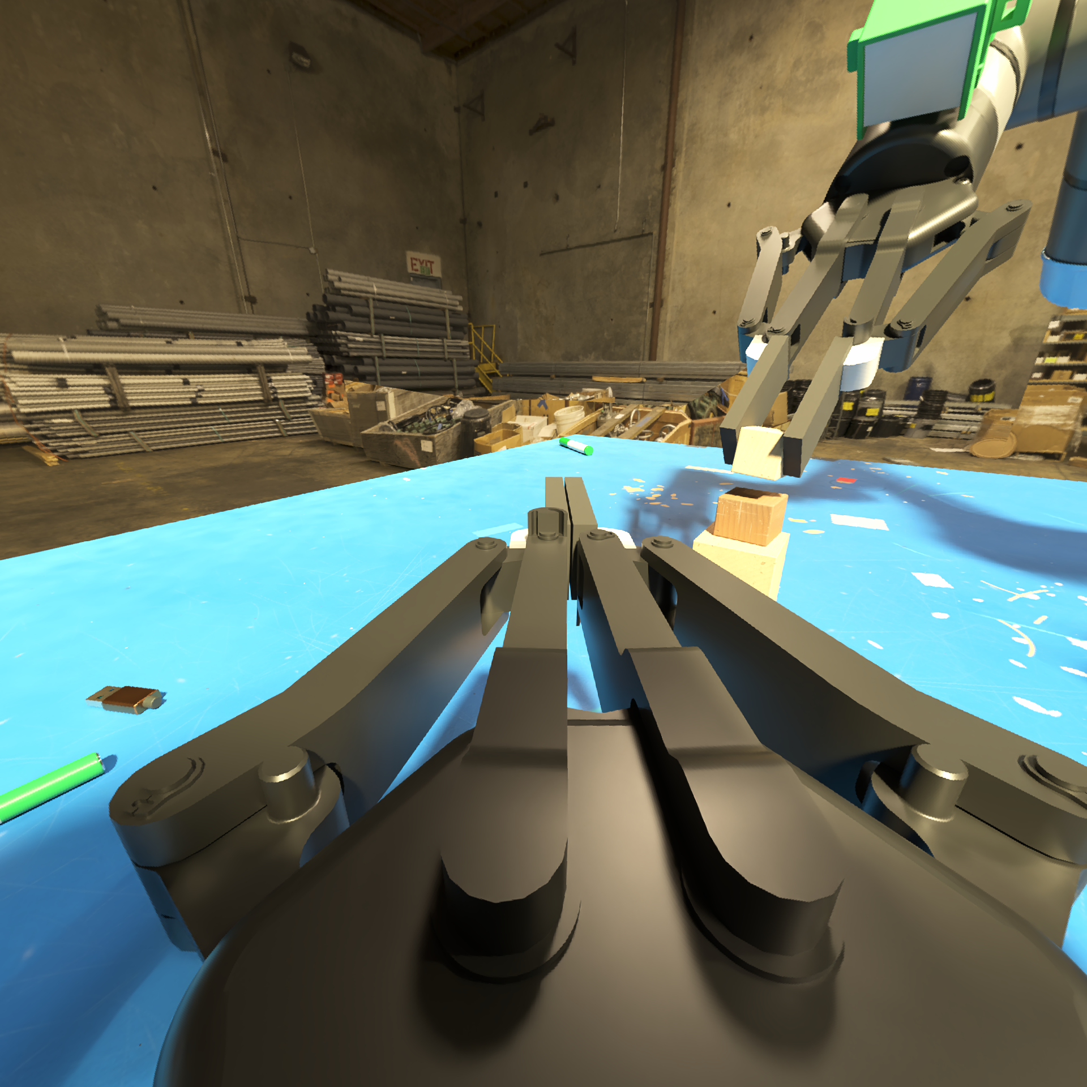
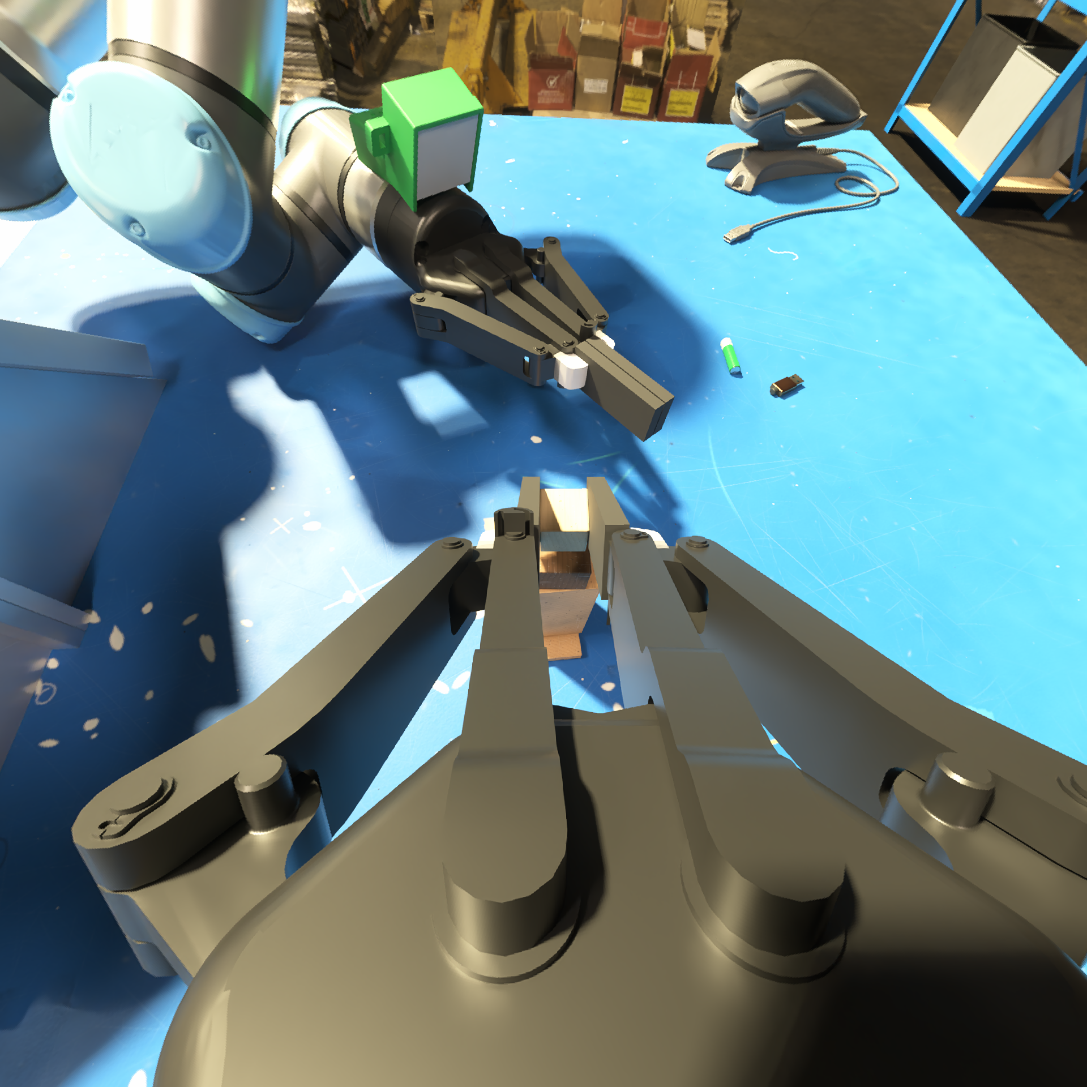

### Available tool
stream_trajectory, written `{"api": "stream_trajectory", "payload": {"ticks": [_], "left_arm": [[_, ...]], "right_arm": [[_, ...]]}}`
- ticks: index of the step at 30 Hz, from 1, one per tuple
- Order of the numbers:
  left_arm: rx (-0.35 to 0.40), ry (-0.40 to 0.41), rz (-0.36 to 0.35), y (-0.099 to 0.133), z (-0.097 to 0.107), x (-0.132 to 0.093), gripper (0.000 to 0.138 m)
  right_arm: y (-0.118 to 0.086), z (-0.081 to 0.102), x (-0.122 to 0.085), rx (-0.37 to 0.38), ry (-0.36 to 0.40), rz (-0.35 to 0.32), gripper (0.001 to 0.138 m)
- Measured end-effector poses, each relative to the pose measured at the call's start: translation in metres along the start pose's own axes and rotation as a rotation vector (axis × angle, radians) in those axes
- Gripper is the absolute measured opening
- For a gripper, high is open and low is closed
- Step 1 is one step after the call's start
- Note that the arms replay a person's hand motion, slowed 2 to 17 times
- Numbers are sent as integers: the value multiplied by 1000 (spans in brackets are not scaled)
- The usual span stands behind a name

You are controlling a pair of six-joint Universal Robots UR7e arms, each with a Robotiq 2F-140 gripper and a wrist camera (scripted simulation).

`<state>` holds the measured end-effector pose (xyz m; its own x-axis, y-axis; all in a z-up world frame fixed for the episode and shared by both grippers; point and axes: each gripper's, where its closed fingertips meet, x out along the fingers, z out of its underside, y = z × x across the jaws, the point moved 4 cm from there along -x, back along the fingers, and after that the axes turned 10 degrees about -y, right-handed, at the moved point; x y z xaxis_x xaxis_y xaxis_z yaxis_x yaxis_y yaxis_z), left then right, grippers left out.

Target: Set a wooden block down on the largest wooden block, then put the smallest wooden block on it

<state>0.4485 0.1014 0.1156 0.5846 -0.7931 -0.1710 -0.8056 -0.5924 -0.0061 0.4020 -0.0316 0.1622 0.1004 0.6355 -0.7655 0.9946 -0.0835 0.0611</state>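
A reddish-brown wooden block [image 1: 750, 517] sits on a larger pale wooden block [image 1: 744, 564] on the blue table [image 1: 294, 617]. My right gripper [image 1: 763, 453] is shut on a small pale wooden block [image 1: 753, 464] and holds it just above the reddish-brown block, with a small gap. In the right wrist view the right gripper [image 2: 566, 491] grips the small block [image 2: 564, 509], with the stack [image 2: 566, 609] right below. My left gripper [image 1: 564, 494] is shut and empty, low over the table to the left of the stack; it also shows in the right wrist view [image 2: 653, 412].
A green marker [image 1: 576, 445] lies at the far table edge, another [image 1: 47, 785] near left. A USB stick [image 1: 126, 699] lies on the left. A barcode scanner [image 2: 788, 117] with a cable stands at the table's corner. A blue shelf [image 2: 1000, 117] stands beyond.
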Motion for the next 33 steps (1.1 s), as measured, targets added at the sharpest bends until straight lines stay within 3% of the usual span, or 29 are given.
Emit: {"api": "stream_trajectory", "payload": {"ticks": [33], "left_arm": [[1,2,2,0,0,0,1]], "right_arm": [[2,4,6,1,-27,-14,21]]}}
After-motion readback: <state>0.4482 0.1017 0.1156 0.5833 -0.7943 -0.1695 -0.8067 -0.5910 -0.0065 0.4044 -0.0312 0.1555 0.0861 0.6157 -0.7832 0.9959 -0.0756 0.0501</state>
